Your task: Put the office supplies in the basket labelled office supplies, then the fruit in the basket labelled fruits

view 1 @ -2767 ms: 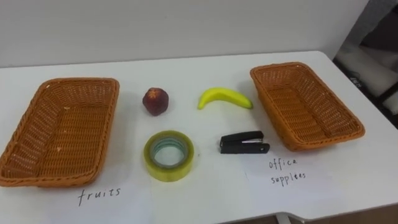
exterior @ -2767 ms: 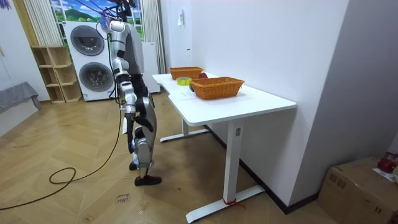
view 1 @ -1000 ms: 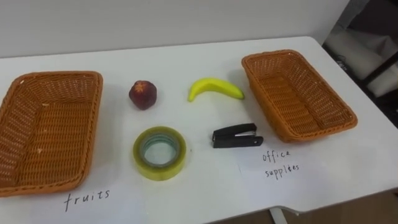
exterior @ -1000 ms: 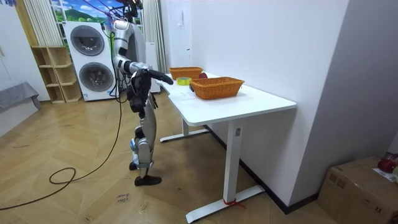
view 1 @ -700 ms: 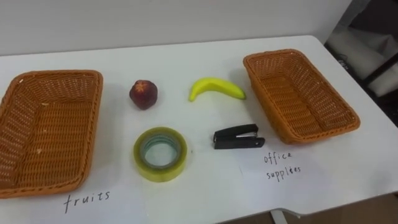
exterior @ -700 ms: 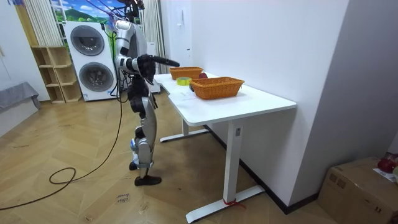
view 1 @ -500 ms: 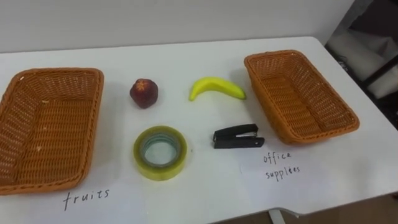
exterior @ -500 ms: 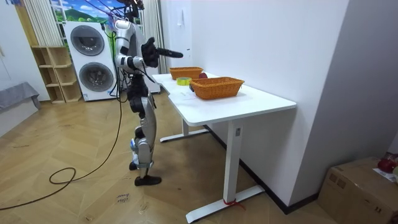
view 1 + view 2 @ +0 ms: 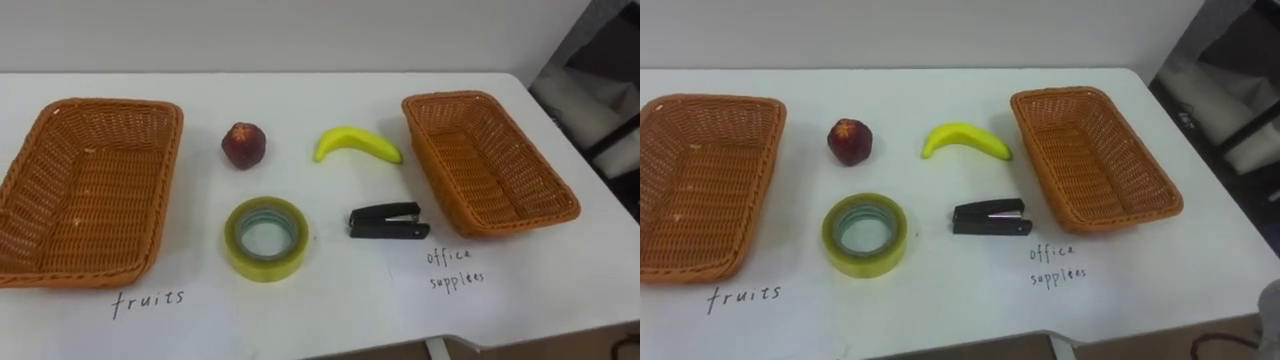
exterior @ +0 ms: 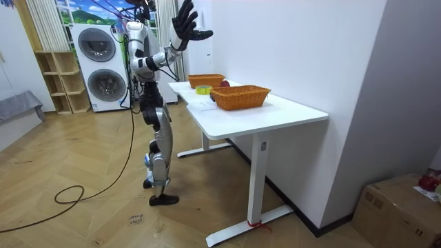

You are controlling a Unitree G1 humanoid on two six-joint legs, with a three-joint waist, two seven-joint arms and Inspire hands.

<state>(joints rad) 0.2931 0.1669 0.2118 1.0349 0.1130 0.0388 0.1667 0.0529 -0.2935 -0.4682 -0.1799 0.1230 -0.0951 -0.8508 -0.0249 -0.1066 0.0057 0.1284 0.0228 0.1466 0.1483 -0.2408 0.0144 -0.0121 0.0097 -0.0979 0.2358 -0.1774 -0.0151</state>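
R hand point(image 10: 185, 21) is up at about shoulder height, fingers splayed wide, holding nothing; 0.5 s ago it pointed level over the table point(image 9: 330, 320). Robot stands at the table's long edge, open floor behind. 2 wicker baskets, both empty: left basket point(image 9: 90, 190) and right basket point(image 9: 490, 165), the latter near the table's end. Between them, 1 each: tape roll point(image 9: 265, 265), red fruit point(image 9: 244, 145) at its 12 o'clock, banana point(image 9: 358, 144) at 1, stapler point(image 9: 388, 221) at 3.

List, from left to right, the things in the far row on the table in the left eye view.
In order: left basket → red fruit → banana → right basket.
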